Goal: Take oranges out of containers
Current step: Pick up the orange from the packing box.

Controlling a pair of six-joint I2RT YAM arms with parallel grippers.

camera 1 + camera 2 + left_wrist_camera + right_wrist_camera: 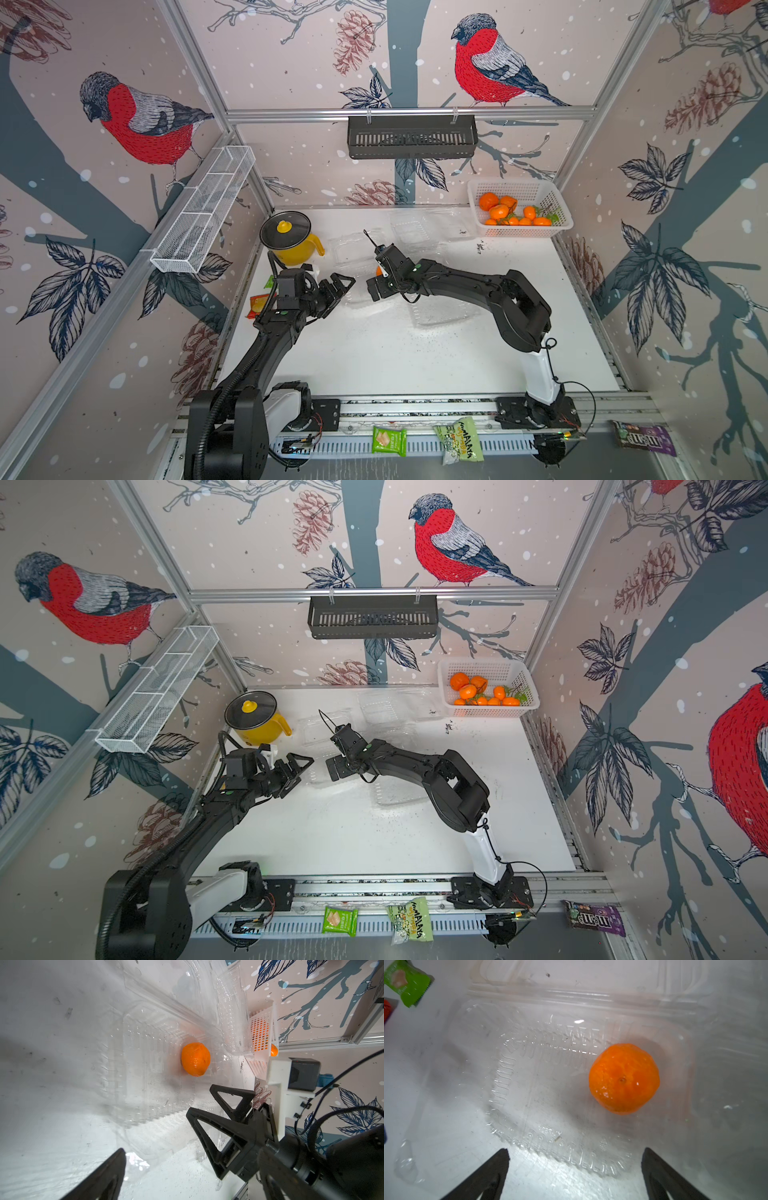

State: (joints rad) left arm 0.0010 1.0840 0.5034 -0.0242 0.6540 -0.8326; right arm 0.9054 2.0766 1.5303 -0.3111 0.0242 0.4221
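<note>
Your right gripper hangs over the open clear container with its fingers spread wide and nothing between them; its wrist view shows the lone orange on the container floor just beyond the fingertips, nearer one finger than the other and touched by neither. Your left gripper faces it from the opposite side, its tips near the right gripper's tips but apart, its fingers likewise parted and empty. Only the wrist views give you the fruit whole, since from above the right arm leaves at most a sliver of it showing. The left wrist view adds the right gripper's fingers seen side-on, short of the fruit and clear of it. Well beyond the right gripper, at the far corner on its own arm's side, the top views show the white basket holding the other oranges; the left wrist view catches only one of its walls. The left gripper's own camera shows both its fingers, one of them in front of the right arm. The container's rim all but vanishes against the white table, and two more clear containers behind the right gripper are hard to trace. A green packet is cut off at the frame edge, and the yellow pot stands behind the left wrist
</note>
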